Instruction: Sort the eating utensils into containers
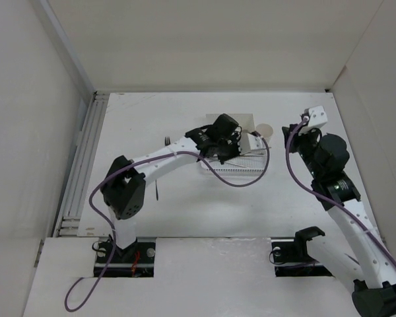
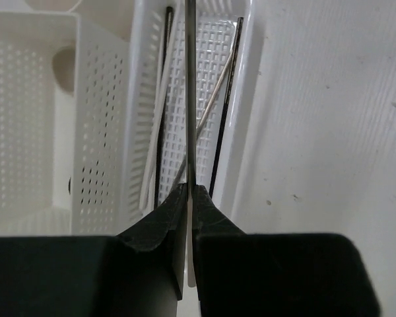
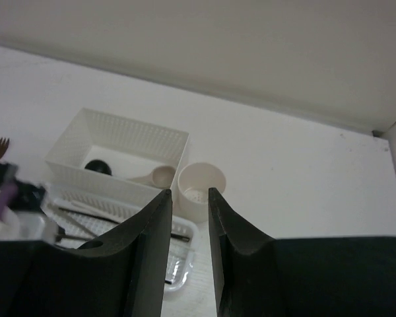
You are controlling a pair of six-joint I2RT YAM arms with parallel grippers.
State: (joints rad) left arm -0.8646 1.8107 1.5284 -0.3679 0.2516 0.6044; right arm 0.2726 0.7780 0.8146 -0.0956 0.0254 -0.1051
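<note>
Chopstick (image 2: 190, 99), thin and grey, is clamped in the left pincer (image 2: 189, 198), upright in mid-frame over the perforated basket (image 2: 138, 119), where other chopsticks (image 2: 224, 112) lie. The right pincer (image 3: 189, 193) hangs slightly apart and empty, with the cup (image 3: 214, 175) just above its tips.

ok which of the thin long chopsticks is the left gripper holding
The grey chopstick running straight up the middle of the left wrist view, pinched in the shut left gripper. The other dark and pale chopsticks lie in the white perforated basket.
</note>
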